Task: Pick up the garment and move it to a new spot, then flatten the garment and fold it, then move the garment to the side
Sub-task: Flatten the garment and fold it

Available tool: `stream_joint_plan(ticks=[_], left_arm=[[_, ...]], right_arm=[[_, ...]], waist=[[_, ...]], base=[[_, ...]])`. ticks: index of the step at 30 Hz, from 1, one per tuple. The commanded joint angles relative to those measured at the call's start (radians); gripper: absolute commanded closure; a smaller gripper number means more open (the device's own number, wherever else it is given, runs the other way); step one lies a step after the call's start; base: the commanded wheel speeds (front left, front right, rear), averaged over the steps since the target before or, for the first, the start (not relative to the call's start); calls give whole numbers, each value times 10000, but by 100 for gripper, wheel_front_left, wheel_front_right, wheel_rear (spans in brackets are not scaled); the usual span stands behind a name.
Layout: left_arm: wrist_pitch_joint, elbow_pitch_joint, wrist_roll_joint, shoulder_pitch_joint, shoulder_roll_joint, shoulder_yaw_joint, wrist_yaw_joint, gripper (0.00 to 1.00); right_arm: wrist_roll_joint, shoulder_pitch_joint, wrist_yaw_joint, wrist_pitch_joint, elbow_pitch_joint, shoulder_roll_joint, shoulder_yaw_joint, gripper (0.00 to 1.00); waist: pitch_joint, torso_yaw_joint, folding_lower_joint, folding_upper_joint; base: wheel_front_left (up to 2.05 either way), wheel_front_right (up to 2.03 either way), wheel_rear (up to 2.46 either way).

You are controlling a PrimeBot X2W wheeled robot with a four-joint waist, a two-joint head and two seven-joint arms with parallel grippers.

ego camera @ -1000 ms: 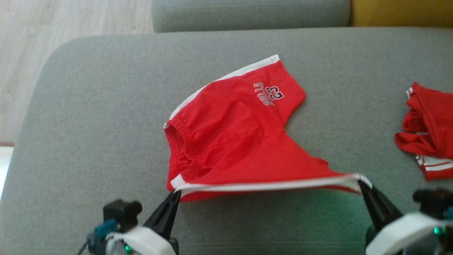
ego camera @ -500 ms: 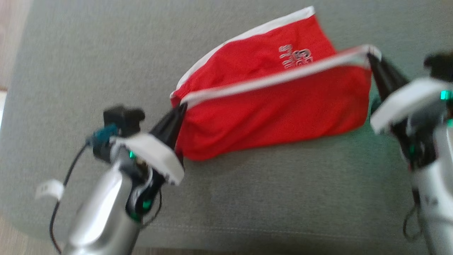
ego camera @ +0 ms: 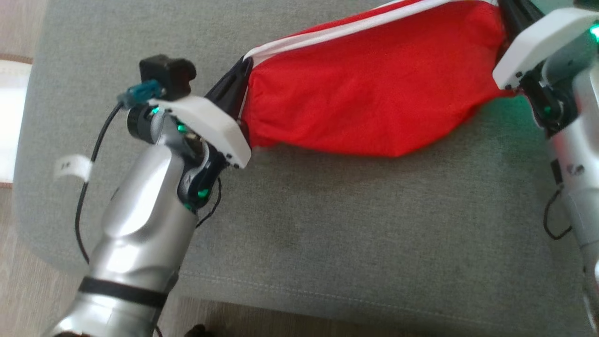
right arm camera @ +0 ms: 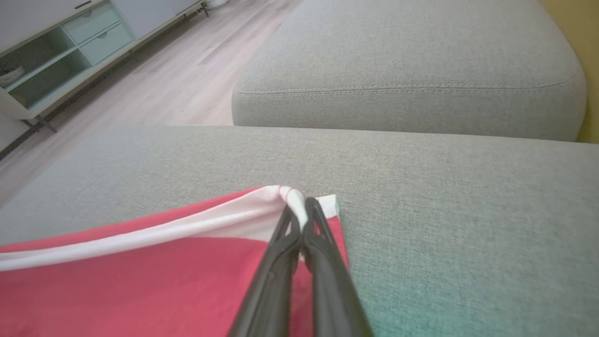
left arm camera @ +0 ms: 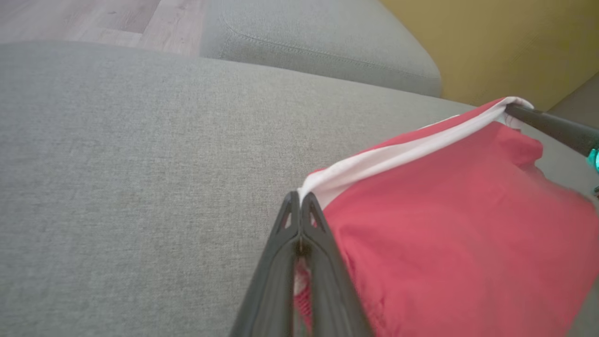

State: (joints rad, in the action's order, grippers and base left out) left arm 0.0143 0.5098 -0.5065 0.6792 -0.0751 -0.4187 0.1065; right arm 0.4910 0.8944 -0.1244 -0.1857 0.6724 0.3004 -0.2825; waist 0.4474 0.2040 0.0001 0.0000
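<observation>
The garment [ego camera: 374, 93] is a pair of red shorts with a white side stripe, stretched between my two grippers above the grey cushion [ego camera: 327, 224]. My left gripper [ego camera: 241, 70] is shut on the near left end of the white edge; the left wrist view shows its tips [left arm camera: 299, 206] pinched on the garment [left arm camera: 458, 224]. At the head view's top right my right gripper [ego camera: 507, 11] is shut on the other end. Its tips [right arm camera: 299, 210] pinch the white edge of the garment [right arm camera: 140, 281] in the right wrist view. The red cloth hangs folded over toward me.
The cushion's front edge [ego camera: 281, 290] runs along the bottom of the head view, with wooden floor [ego camera: 18, 281] beyond its left corner. A second grey cushion [right arm camera: 412, 75] lies behind, a yellow cushion next to it. A pale cabinet [right arm camera: 51, 42] stands across the floor.
Both grippers have carried the held white edge down and away over the shorts, folding the red cloth over itself. The head camera has tilted down, so the whole scene has shifted.
</observation>
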Motion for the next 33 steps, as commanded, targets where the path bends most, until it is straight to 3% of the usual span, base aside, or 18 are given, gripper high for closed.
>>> stream_joint_plan(ticks=[1, 3, 4, 5, 6, 7, 8, 13, 19, 26, 33], left_arm=[[-107, 99, -87, 445, -214, 222, 25, 100], [-190, 547, -148, 701, -164, 142, 72, 100], [-211, 748, -187, 795, -136, 75, 98, 100], [-211, 748, -187, 795, -136, 75, 98, 100], [-210, 934, -221, 869, -110, -9, 121, 85], [-241, 1090, -250, 927, -85, -83, 138, 54], [-308, 1220, -268, 969, -62, -147, 151, 0], [-1096, 1612, -205, 881, 0, -251, 50, 0], [-2472, 1278, 213, 245, -162, -45, -663, 0], [-2753, -809, 882, -796, -660, 810, -1449, 0], [-2758, -2794, 1721, -2289, -943, 1621, -1884, 0]], right_arm=[[126, 416, -63, 258, 5, 88, -245, 100], [227, 715, -63, 545, 440, 63, -473, 100], [276, 836, -63, 658, 689, 36, -548, 92], [276, 836, -63, 658, 689, 36, -548, 92], [308, 938, -63, 762, 909, 6, -648, 61], [342, 1022, -63, 878, 1103, -30, -736, 0], [344, 1091, -63, 1041, 1264, -51, -827, 0], [379, 1020, -63, 2573, 1616, -183, -1009, 0], [-296, 410, -63, 4185, 1384, -204, -955, 0], [-1341, -1084, -63, 4464, -432, -533, 118, 0], [-2395, -3438, -63, 4432, -2568, -1289, 1288, 0]], waist=[[97, 24, -1, 0], [164, 8, -1, 0], [185, -1, -1, 0], [185, -1, -1, 0], [206, -5, -1, 0], [221, -6, -1, 0], [230, -12, -1, 0], [114, -86, -1, 0], [-260, -328, -1, 0], [-683, -791, -1, 0], [-1316, -1282, -1, 0]], base=[[0, 0, 0], [0, 0, 0], [0, 0, 0], [0, 0, 0], [0, 0, 0], [0, 0, 0], [0, 0, 0], [0, 0, 0], [0, 0, 0], [0, 0, 0], [0, 0, 0]])
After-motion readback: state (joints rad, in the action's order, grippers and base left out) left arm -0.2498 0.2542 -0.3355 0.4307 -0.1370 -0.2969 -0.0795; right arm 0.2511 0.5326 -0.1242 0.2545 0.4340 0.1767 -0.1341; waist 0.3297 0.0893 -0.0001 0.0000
